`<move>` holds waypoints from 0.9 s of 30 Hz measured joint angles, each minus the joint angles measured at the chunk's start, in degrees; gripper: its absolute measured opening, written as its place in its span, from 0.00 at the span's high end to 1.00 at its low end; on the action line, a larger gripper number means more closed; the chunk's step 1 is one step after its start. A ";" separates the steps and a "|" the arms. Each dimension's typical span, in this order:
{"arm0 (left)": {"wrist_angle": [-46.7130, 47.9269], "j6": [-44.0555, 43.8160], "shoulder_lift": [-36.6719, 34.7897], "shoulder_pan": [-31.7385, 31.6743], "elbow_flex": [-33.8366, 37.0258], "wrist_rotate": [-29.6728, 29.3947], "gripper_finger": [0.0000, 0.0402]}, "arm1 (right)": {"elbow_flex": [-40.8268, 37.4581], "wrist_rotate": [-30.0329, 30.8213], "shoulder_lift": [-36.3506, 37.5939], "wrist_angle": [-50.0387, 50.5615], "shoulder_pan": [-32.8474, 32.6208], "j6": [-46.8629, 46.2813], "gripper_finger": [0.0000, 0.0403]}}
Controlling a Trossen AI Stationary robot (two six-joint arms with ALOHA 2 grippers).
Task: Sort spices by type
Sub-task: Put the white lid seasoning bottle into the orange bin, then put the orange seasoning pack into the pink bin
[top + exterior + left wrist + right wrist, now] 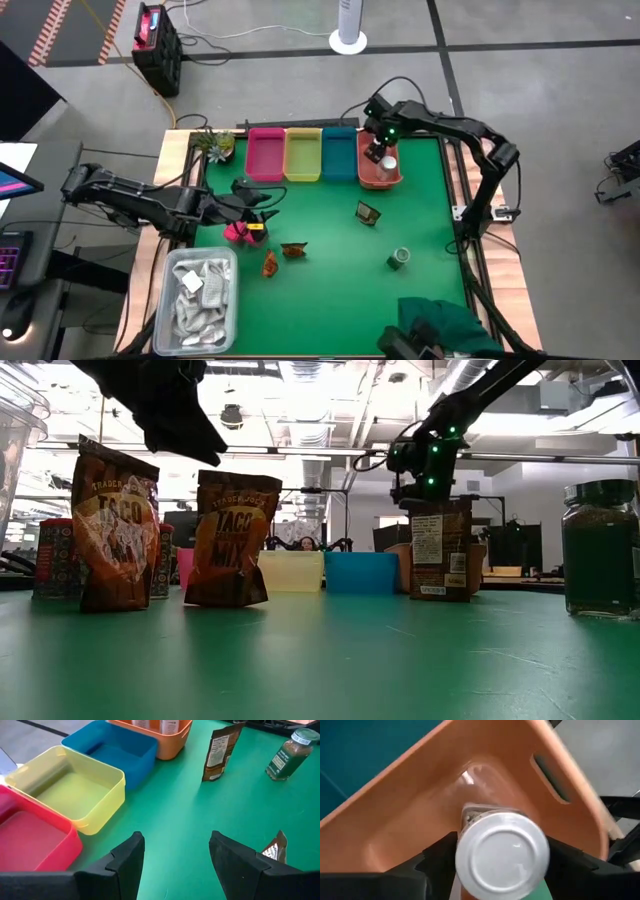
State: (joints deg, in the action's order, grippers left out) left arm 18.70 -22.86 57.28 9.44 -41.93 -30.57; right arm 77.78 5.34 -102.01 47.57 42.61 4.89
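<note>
My right gripper (377, 152) reaches down into the orange bin (366, 176) and is opening around a white-capped jar (502, 857). A second white-capped jar (388, 162) stands beside it in the bin. My left gripper (262, 200) is open and empty, above the table just beyond the pink cube packets (240, 232). Two orange-brown sachets (293, 250) (269, 263) stand at mid table. The small dark packet (368, 213) and a green round jar (399, 259) stand upright to their right. My right gripper has the jar's white cap (470, 845) between its two fingers, one on each side. The fingers come from above, pointing down. The jar stands upright inside the orange bin; the cap hides whether its base rests on the bin's floor.
Pink (265, 155), yellow (303, 155) and blue (338, 153) bins stand in a row left of the orange one at the far edge. A clear tub (203, 290) of grey cloth and white items sits near left, a dark green cloth (450, 325) near right, a small plant (215, 145) far left.
</note>
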 joint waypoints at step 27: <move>3.51 6.59 10.03 -0.24 -9.89 14.86 0.47 | -14.10 0.62 29.86 -15.44 -19.05 -3.73 0.27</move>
State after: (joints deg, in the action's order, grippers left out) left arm 22.21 -16.27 67.31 9.19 -51.83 -15.71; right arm 63.68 5.96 -72.15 32.13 23.56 1.16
